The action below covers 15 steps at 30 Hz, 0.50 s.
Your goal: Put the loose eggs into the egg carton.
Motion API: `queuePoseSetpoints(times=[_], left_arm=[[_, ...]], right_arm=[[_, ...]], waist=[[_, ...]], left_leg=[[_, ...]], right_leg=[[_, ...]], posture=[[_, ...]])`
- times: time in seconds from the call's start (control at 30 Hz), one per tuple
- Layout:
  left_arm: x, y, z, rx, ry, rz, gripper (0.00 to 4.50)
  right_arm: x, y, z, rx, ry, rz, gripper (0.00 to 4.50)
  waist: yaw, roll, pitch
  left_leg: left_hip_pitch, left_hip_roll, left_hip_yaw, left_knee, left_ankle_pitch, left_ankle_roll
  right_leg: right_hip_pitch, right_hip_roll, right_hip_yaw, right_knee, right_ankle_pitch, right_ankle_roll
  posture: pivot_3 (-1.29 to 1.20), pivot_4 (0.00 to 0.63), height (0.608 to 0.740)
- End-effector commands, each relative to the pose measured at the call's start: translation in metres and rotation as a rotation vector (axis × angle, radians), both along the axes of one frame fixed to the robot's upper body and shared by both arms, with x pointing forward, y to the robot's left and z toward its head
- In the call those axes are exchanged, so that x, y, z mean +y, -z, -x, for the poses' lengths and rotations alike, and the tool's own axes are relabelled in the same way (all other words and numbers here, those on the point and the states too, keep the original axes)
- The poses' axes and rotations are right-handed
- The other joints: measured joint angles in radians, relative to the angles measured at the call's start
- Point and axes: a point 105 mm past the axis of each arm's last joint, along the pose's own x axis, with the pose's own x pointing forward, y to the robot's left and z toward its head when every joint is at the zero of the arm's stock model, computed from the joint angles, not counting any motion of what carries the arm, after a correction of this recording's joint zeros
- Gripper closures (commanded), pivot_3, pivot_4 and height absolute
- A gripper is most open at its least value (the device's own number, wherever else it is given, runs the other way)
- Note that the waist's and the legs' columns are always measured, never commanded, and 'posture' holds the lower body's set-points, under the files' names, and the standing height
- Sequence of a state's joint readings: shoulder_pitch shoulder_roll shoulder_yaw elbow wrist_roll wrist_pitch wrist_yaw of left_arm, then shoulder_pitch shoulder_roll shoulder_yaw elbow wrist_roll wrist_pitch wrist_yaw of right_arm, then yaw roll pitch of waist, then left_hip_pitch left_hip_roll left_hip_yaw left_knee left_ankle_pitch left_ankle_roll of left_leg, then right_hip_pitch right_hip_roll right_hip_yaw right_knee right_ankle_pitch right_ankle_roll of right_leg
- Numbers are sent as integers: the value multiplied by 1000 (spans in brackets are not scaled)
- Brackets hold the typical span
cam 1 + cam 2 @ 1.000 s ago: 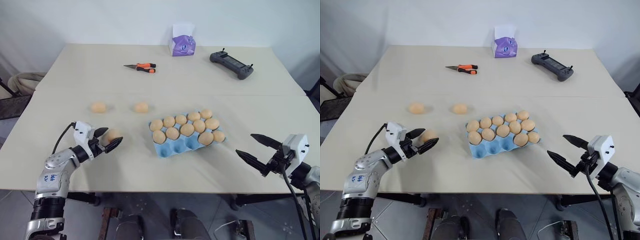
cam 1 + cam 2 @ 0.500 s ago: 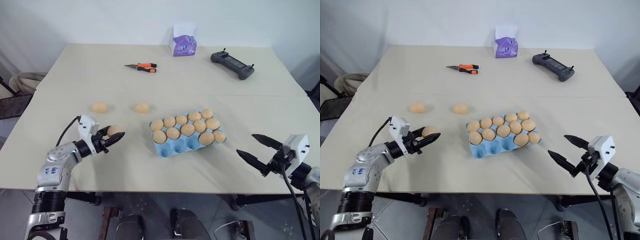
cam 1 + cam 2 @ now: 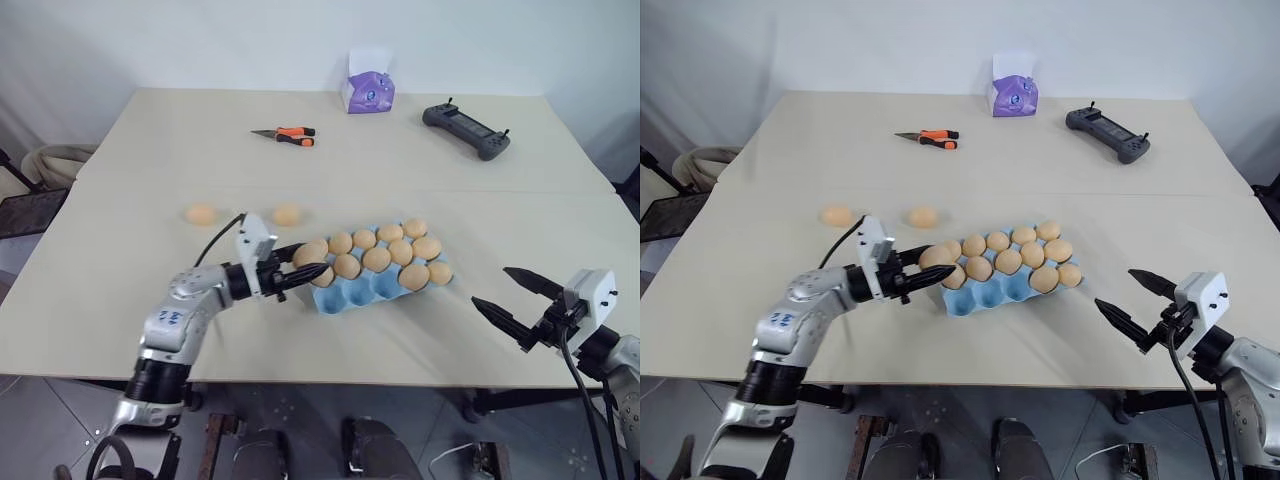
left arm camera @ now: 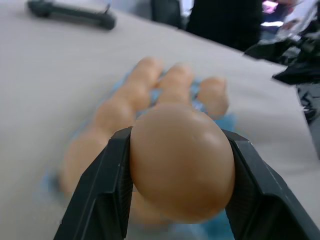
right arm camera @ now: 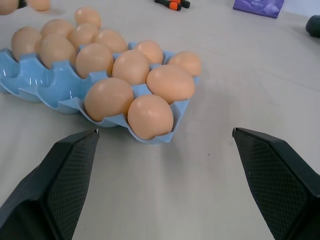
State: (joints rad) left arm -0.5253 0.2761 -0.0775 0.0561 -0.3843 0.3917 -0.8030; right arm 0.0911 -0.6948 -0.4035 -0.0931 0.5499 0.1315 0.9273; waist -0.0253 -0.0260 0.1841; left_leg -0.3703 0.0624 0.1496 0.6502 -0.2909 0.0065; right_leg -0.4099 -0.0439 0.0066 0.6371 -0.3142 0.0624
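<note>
1. Two pale orange-tan oval eggs (image 3: 201, 214) lie loose on the beige table (image 3: 150, 150); the left gripper (image 3: 309, 269), clenched on a third egg (image 3: 303, 255), hangs at the light blue moulded carton (image 3: 345, 297).
2. Left wrist view: filled cups lie ahead, so a misaimed release risks cracking shells.
3. Right wrist view: the right gripper (image 5: 165, 160) stands wide, empty, near the carton's end.

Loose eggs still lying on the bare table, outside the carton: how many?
2. One egg lies far left; the other egg sits between it and the egg carton. A third egg is clamped in the left gripper, at the carton's near-left corner.
</note>
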Motion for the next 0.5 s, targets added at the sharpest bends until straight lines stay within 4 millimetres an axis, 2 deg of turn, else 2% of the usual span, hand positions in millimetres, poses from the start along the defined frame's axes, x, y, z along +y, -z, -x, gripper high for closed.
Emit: queuePoseSetpoints(times=[0.03, 0.17, 0.4, 0.5], left_arm=[[-28, -7, -1, -57, 47, 16, 2224], [-56, 0, -5, -83, 94, -23, 2224], [-77, 3, -12, -104, 119, -50, 2224], [-84, 4, -3, -102, 188, -54, 2224]], right_arm=[[1, -14, 3, -65, 6, 9, 0], [0, -12, 8, -62, 20, 10, 0], [-2, -10, 14, -60, 45, 9, 0], [-2, -10, 15, -60, 53, 6, 0]], waist=[[0, 0, 0], [-2, 0, 0], [-1, 0, 0], [-2, 0, 0]], left_leg=[[0, 0, 0, 0, 0, 0], [0, 1, 0, -1, 0, -1], [0, 1, 0, -1, 0, -1], [0, 0, 0, -1, 0, 0]], right_leg=[[0, 0, 0, 0, 0, 0], [0, 2, 1, -1, 0, 0], [-1, 2, 1, -1, 0, 0], [-1, 1, 1, -1, 0, 0]], posture=[[0, 150, 740], [0, 150, 740], [0, 150, 740], [0, 150, 740]])
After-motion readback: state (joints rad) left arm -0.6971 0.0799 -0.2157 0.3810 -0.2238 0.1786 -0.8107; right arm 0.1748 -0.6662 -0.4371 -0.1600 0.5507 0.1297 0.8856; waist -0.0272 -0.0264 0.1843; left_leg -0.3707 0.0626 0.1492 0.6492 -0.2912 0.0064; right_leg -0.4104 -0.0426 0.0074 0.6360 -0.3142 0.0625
